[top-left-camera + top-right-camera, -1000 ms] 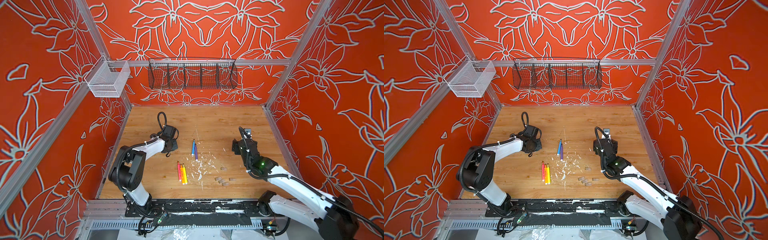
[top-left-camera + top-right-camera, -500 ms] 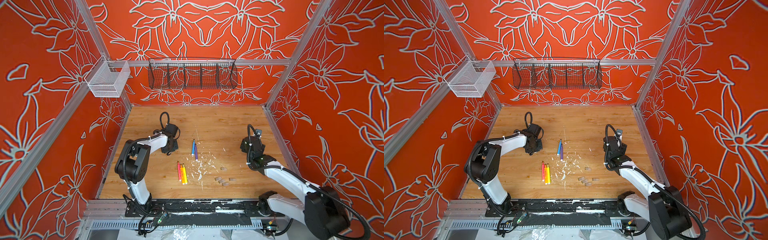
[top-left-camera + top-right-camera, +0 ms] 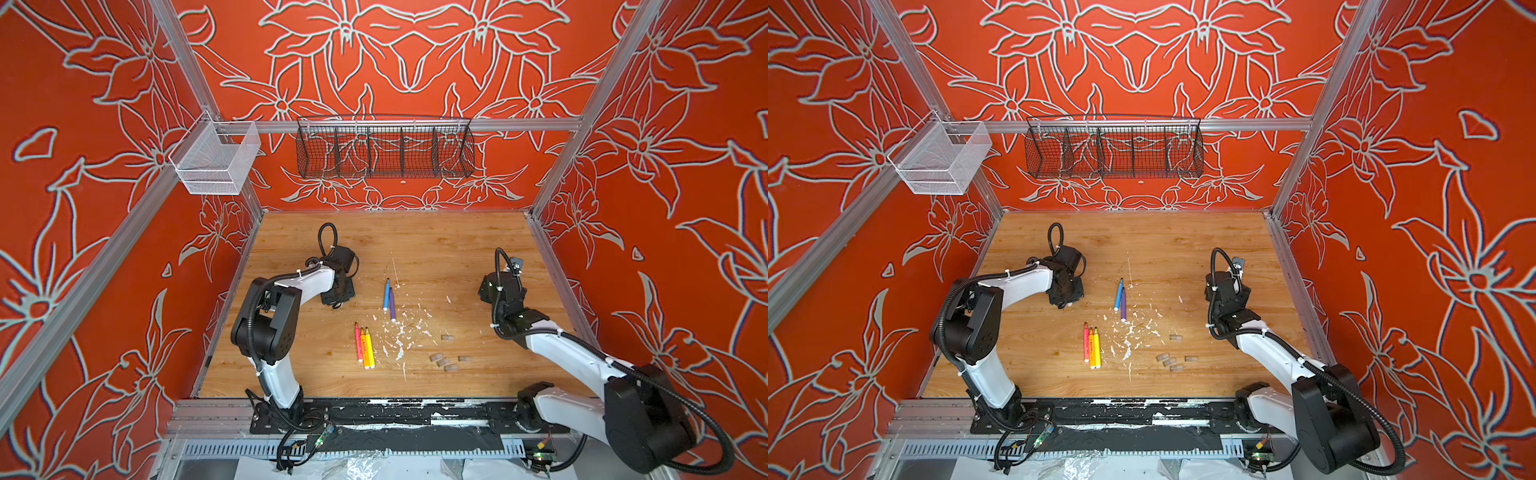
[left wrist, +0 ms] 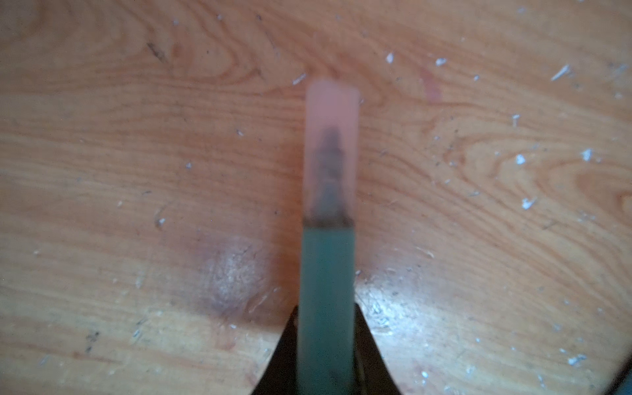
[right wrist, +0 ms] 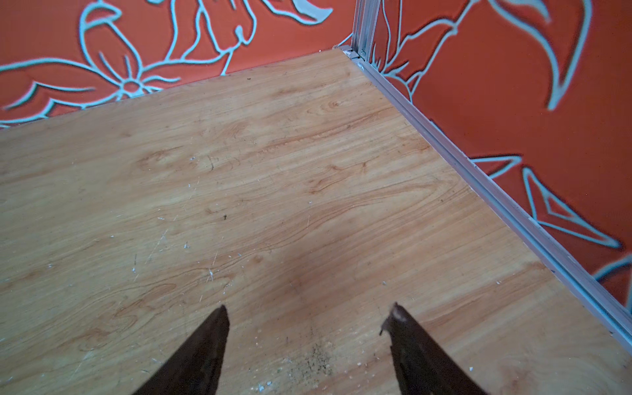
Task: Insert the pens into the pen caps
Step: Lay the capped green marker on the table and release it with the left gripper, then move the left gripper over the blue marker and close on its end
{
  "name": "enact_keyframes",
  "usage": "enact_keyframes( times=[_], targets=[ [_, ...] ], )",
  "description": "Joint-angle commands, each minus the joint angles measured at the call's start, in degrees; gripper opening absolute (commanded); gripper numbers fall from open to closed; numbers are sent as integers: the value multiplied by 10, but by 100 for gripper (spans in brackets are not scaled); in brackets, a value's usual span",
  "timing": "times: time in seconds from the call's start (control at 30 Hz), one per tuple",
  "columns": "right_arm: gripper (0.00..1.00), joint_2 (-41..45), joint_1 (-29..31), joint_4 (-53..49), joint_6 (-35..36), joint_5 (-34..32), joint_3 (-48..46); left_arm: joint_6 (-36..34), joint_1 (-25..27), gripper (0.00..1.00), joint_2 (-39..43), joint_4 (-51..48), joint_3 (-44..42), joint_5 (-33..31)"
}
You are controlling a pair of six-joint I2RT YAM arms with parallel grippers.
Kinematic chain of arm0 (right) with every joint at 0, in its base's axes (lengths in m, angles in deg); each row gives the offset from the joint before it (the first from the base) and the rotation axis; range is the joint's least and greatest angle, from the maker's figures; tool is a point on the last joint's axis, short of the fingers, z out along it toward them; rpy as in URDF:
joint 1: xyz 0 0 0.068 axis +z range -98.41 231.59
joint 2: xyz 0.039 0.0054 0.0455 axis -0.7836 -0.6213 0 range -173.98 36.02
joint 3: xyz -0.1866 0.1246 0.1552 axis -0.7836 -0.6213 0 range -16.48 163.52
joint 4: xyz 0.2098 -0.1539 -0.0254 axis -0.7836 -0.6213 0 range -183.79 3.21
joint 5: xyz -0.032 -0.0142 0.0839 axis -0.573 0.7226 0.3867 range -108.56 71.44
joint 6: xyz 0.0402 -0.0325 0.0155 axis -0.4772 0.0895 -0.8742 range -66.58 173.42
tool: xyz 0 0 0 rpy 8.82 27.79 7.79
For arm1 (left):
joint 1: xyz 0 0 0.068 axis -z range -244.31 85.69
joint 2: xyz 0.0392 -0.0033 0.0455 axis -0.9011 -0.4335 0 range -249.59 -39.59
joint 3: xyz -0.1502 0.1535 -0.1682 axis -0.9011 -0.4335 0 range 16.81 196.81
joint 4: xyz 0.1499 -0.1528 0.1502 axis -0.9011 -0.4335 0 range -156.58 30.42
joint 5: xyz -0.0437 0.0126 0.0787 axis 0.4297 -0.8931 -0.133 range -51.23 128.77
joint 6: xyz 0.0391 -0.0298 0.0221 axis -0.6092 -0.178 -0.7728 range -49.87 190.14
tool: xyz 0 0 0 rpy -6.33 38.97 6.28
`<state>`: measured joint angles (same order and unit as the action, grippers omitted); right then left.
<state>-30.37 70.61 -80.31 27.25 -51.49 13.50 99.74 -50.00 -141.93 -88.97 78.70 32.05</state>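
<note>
In the left wrist view a green pen (image 4: 326, 290) with a translucent pen cap (image 4: 331, 150) over its tip sticks out low over the wood, my left gripper (image 4: 326, 314) shut on its barrel. In both top views that gripper (image 3: 337, 300) (image 3: 1065, 300) sits at left centre. A blue pen (image 3: 386, 293) and a purple pen (image 3: 392, 306) lie mid-table; pink (image 3: 358, 343), orange (image 3: 363, 348) and yellow (image 3: 369, 348) pens lie side by side nearer the front. Several loose pen caps (image 3: 444, 362) lie front right. My right gripper (image 5: 309, 307) (image 3: 498, 287) is open and empty over bare wood.
White flecks of debris (image 3: 401, 332) are scattered between the pens and the caps. A black wire basket (image 3: 384, 147) and a white mesh basket (image 3: 216, 160) hang on the walls. The right wall's metal rail (image 5: 513, 212) runs close beside my right gripper.
My right arm has drawn back toward the right wall and its jaws have narrowed a little. My left gripper has stayed nearly in place, low over the table.
</note>
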Motion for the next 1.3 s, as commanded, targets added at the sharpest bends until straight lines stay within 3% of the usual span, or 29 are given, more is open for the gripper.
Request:
enact_keyframes(
  times=[0.0,0.2,0.47,0.67,0.9,1.27],
  targets=[
    [73,-9,-3,21,-6,-1,-7,-2,-4,25,1,-15,0,0],
    [72,-7,-4,21,-7,-4,-8,-10,-3,29,29,-13,-6,-4],
    [70,-32,-4,-1,-1,12,17,-38,0,37,154,34,-70,3],
    [69,-18,-3,1,-4,12,7,-75,67,43,219,77,-95,0],
    [72,-16,-3,1,-7,7,5,-134,186,44,149,69,-32,-23],
    [71,-35,-4,-15,-6,12,22,-132,192,44,34,10,55,48]
  ],
)
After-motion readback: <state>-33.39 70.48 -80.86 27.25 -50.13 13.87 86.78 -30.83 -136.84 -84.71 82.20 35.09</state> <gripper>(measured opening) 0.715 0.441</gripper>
